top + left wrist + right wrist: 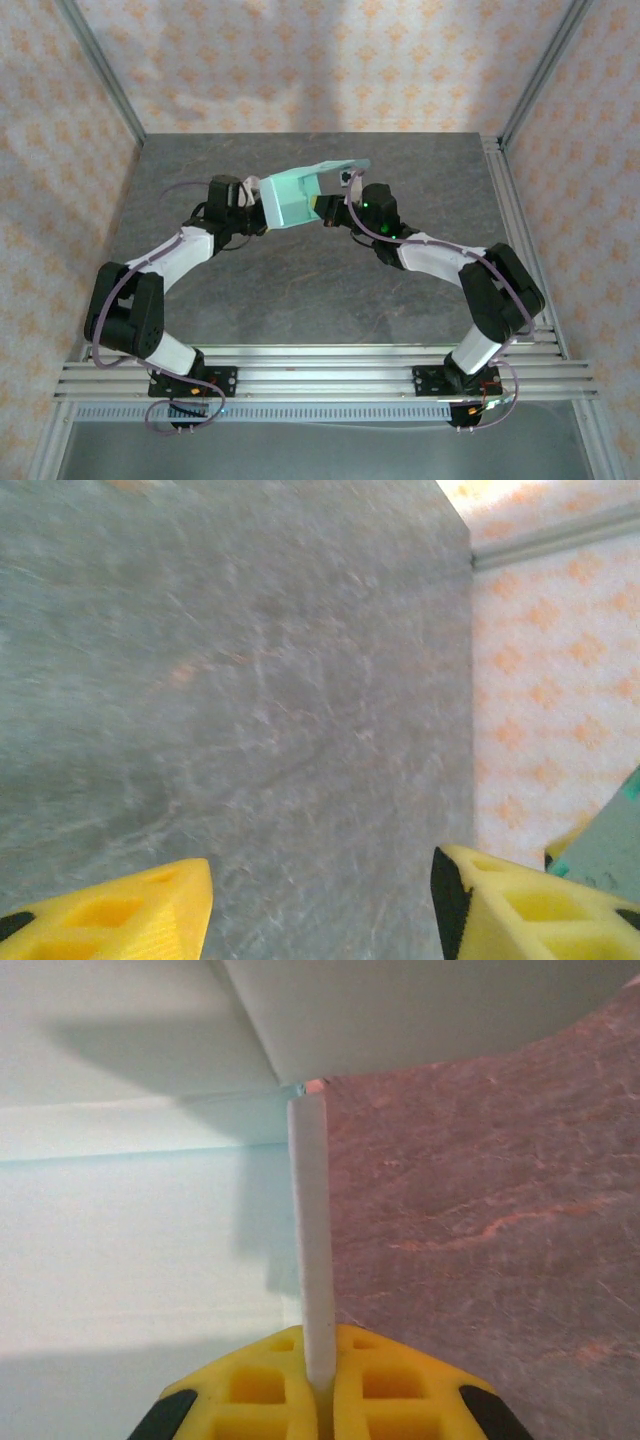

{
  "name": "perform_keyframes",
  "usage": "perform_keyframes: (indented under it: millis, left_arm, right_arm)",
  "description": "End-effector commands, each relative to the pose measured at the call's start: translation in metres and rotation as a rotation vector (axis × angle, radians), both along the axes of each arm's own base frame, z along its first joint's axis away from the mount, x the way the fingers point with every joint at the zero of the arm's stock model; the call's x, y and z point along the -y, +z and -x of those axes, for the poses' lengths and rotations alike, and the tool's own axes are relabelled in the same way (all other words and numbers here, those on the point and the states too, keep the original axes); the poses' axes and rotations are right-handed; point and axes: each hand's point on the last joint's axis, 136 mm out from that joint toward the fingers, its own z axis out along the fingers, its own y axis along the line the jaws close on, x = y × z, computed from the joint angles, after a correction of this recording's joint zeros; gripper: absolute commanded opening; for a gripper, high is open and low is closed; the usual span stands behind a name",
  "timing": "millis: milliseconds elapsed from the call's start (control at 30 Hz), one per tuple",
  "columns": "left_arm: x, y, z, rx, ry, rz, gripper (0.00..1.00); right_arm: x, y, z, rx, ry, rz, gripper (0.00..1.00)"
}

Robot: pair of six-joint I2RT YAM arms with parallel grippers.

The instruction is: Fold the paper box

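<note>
**Item:** paper box [298, 198], pale mint card, partly formed: one broad panel and a flap.

**Location:** over the far half of the surface [330, 290], about midway between its left and right edges. It appears raised off the surface rather than lying on it.

**Orientation:** long axis runs from the surface's near left toward its far right. The flap points to the far right, and the broad panel tilts upward.

**Right end effector** [320, 1355]: clamped on a thin card edge of the box, on the side toward the surface's right edge.

**Left end effector** [320, 890]: fingers apart with nothing between them, on the box's other side. A corner of the box lies just past one finger.

**Step in hand (judged):** mid-fold, with one arm steadying the box while the other repositions.

**Next move calls for (judged):** the left fingers taking a panel or flap and turning it along its crease, while the right clamp holds firm so the thin card does not buckle.
</note>
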Motion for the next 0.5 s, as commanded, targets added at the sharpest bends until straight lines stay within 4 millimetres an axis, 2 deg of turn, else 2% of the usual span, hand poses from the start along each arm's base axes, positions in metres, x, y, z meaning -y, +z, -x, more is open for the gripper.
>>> perform_keyframes:
  millis: [0, 167, 467]
  left_arm:
    - [0.027, 0.029, 0.001, 0.072, -0.116, 0.061, 0.58]
    - [0.041, 0.033, -0.002, 0.082, -0.144, 0.071, 0.55]
    - [0.047, 0.043, -0.007, 0.100, -0.152, 0.074, 0.54]
  right_arm:
    - [-0.009, 0.021, 0.004, 0.065, 0.041, -0.051, 0.00]
    - [-0.015, 0.017, 0.008, 0.080, 0.056, -0.009, 0.00]
    - [-0.023, -0.003, 0.016, 0.086, 0.058, 0.116, 0.00]
